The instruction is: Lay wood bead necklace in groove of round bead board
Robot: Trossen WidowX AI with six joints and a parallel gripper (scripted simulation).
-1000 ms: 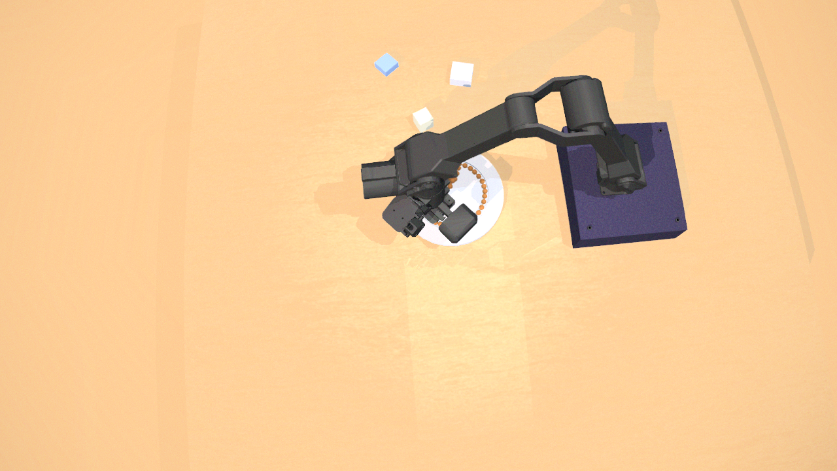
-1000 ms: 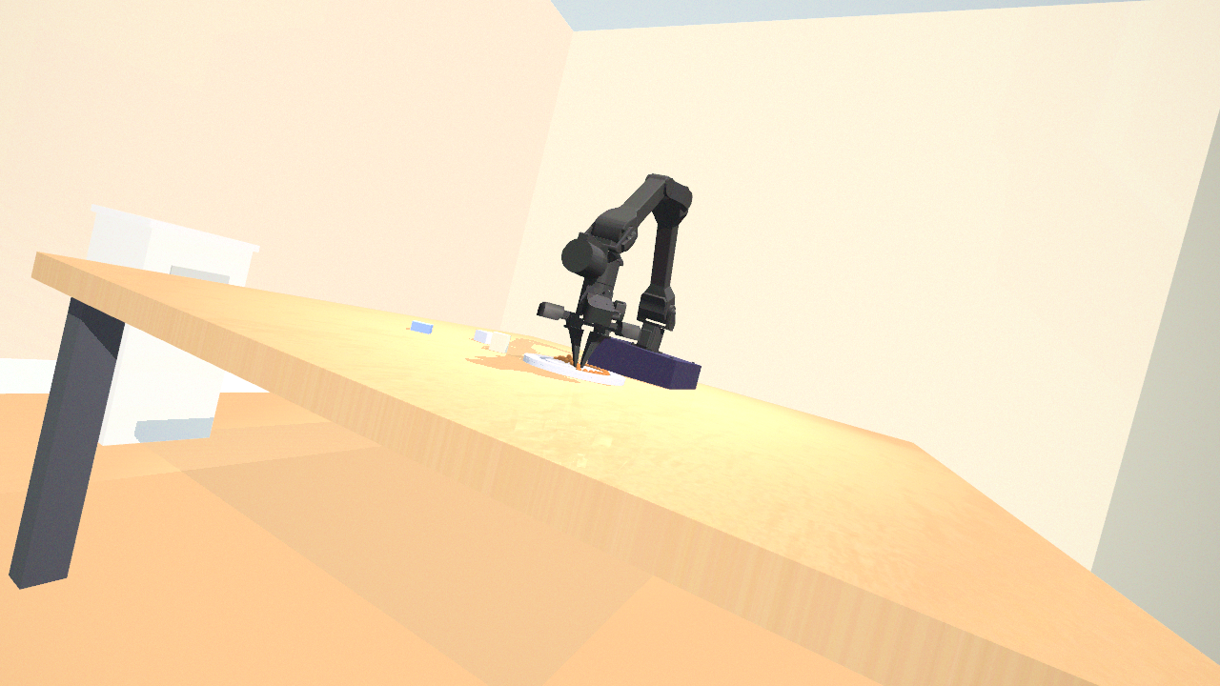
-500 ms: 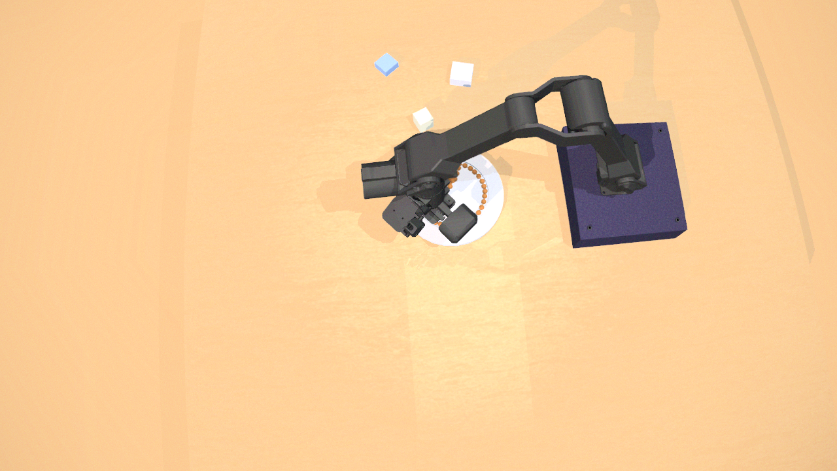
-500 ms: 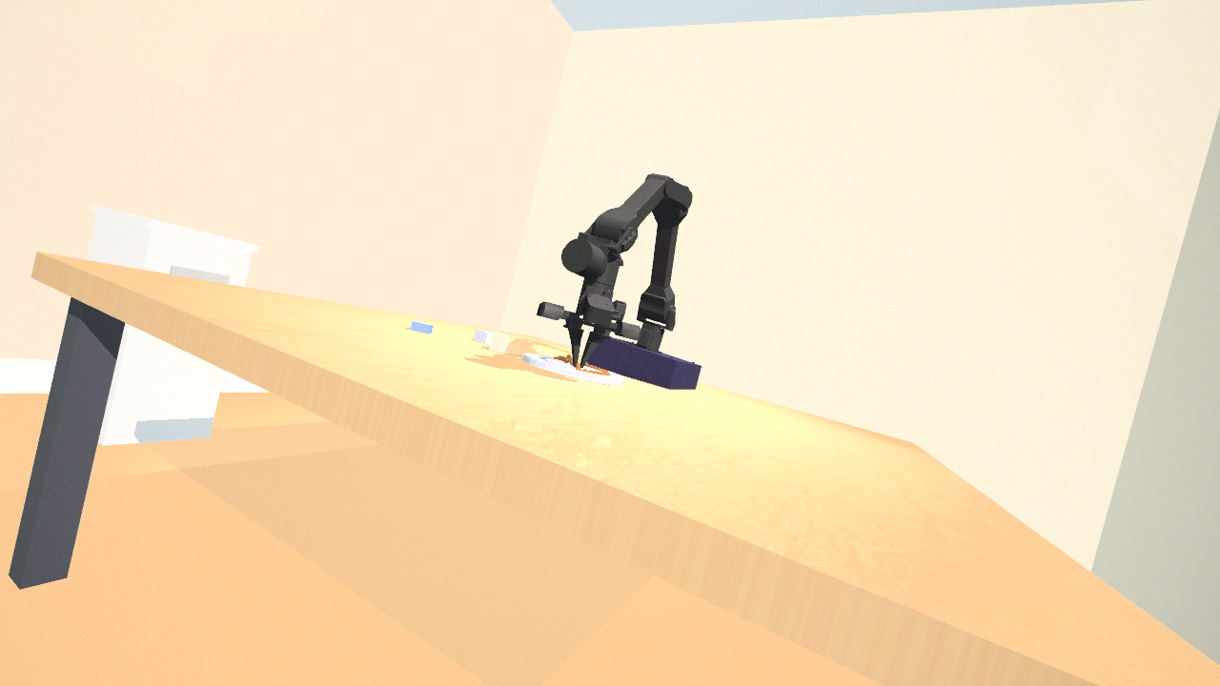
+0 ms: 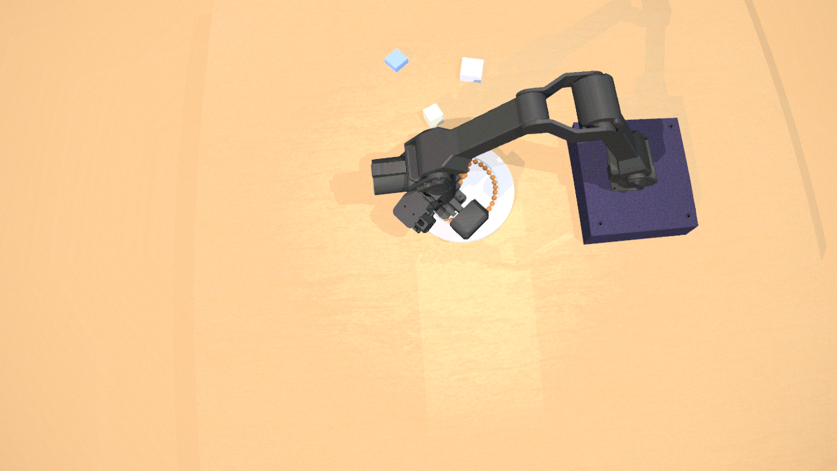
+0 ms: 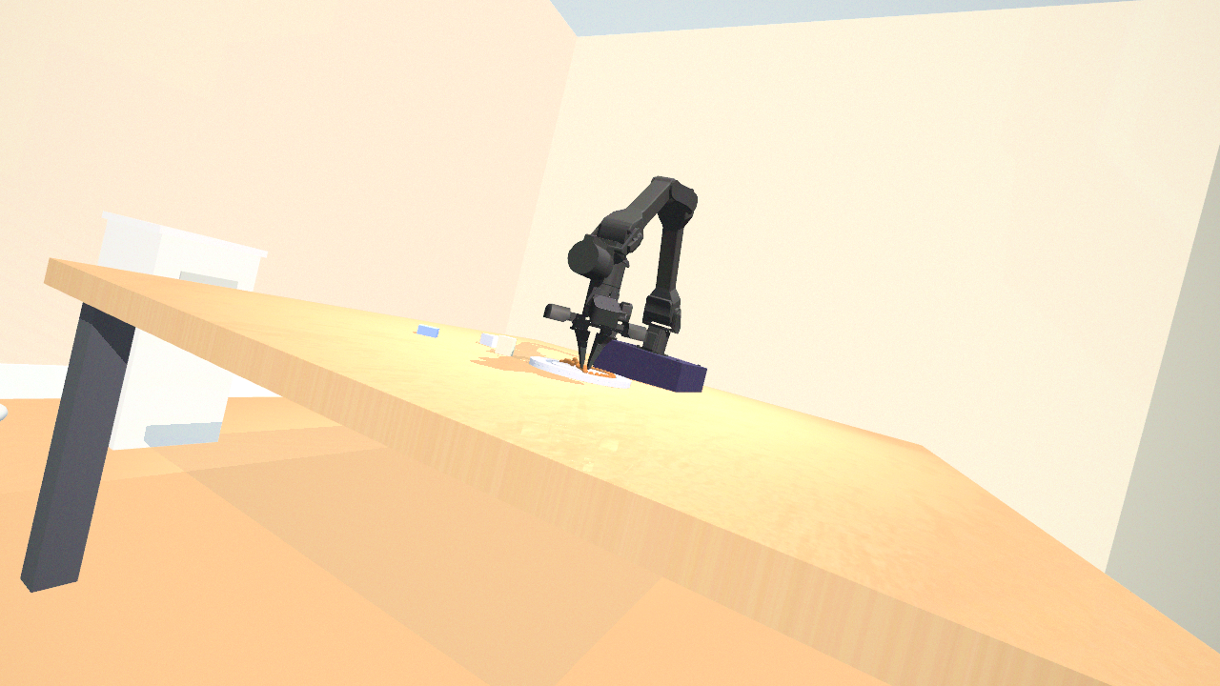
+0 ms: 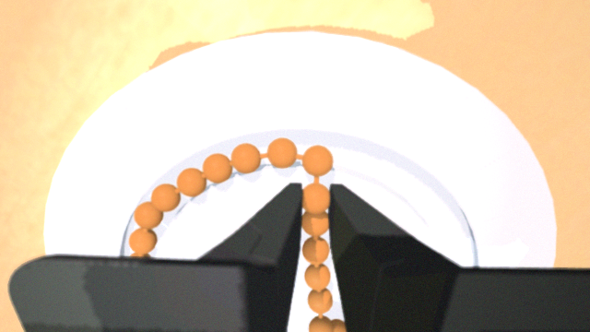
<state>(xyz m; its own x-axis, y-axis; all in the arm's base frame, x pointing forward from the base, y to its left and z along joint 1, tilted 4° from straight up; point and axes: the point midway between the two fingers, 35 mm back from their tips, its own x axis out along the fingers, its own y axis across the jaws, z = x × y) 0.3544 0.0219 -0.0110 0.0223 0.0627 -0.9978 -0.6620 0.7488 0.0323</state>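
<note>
The round white bead board [image 5: 507, 201] [image 6: 618, 383] [image 7: 300, 78] lies flat on the table. The orange wood bead necklace [image 5: 495, 187] [image 7: 246, 158] is on it. In the wrist view its left arc follows the groove; it then bends sharply at the far side and runs inward off the groove, between my fingers. The visible right part of the groove holds no beads. My gripper [image 6: 585, 368] [image 7: 316, 187] is shut on one bead of this inward strand, low at the board and just inside the bend. In the top view the arm hides the fingertips and part of the necklace.
A blue block [image 5: 395, 60] [image 6: 428, 331], a white block [image 5: 471, 69] and a small cream block [image 5: 433, 114] [image 6: 504, 346] lie beyond the board in the top view. The arm stands on a dark purple base [image 5: 637, 205] [image 6: 652, 368] to the right of the board.
</note>
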